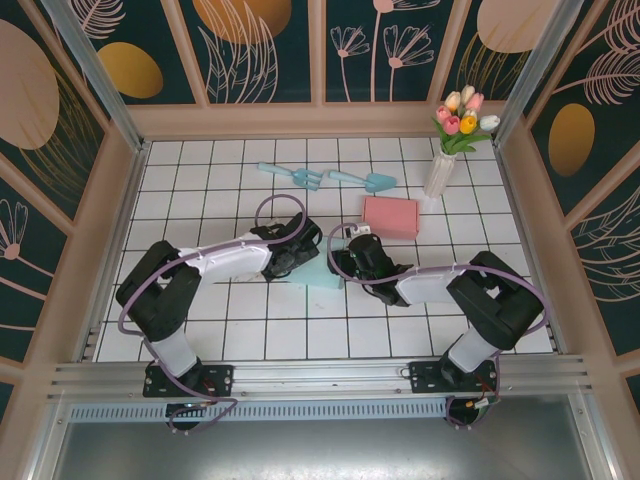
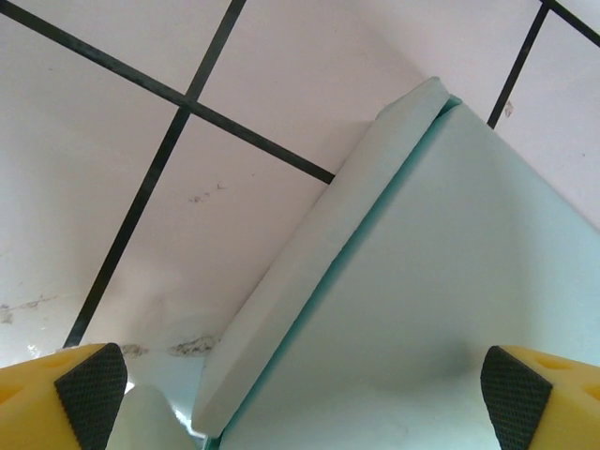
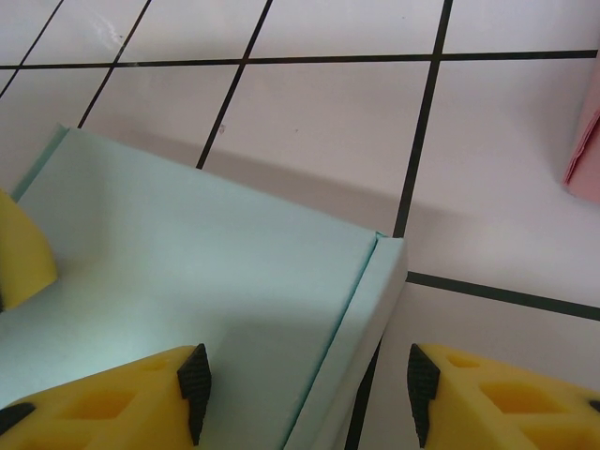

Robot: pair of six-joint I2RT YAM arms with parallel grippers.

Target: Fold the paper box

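The pale teal paper box (image 1: 324, 274) lies on the tiled table between my two arms. In the left wrist view the box (image 2: 441, 281) shows its flat top and a folded side wall along its left edge. My left gripper (image 2: 302, 403) hangs wide open over that edge, with its pads (image 2: 89, 394) clear of the paper. My right gripper (image 3: 308, 389) is open astride the box's other folded side wall (image 3: 361, 328), one pad (image 3: 195, 389) over the box top (image 3: 187, 253) and the other over the tile. From above, the left gripper (image 1: 298, 260) and right gripper (image 1: 347, 264) flank the box.
A closed pink box (image 1: 390, 217) lies just behind the right gripper, its corner (image 3: 586, 150) visible in the right wrist view. Two small blue garden tools (image 1: 300, 177) (image 1: 365, 181) lie further back. A white vase of tulips (image 1: 442, 165) stands back right. Walls enclose the table.
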